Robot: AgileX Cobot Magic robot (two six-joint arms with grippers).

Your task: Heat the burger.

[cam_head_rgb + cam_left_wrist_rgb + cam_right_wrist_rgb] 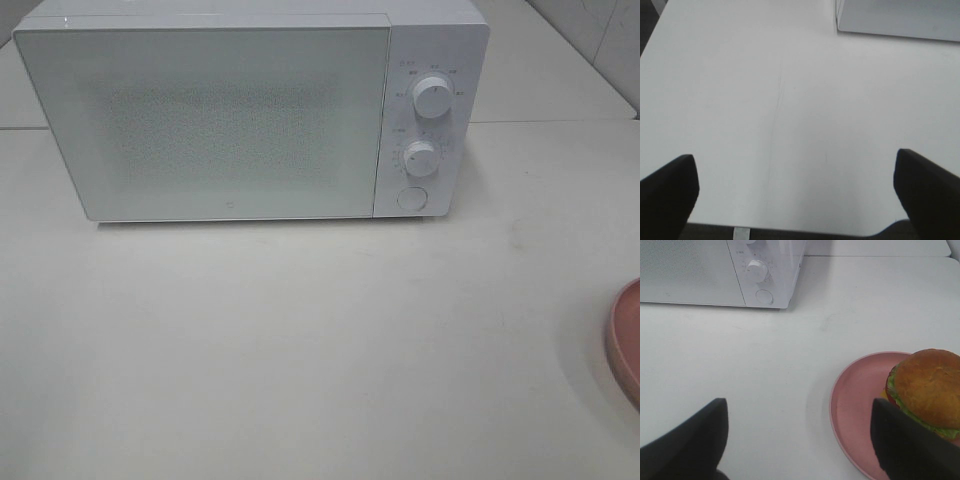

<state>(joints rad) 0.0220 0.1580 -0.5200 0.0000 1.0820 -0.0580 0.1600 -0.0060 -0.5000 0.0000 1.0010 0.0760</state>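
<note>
We see a white microwave [250,110] with its door closed at the back of a pale table [300,350]. The burger [927,390] sits on a pink plate [860,400] at the table's right edge, well apart from the microwave; overhead only the plate's rim shows. Our left gripper [795,195] hovers spread wide over bare tabletop. Our right gripper [800,440] also stands wide, seemingly holding nothing, near the plate.

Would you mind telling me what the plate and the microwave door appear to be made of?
The pink plate looks like matte plastic or glazed ceramic: even colour, soft sheen, smooth raised rim; the pictures leave it open. The microwave door seems to be glossy white glass or plastic over a fine dotted mesh, judging by its speckled centre.
</note>
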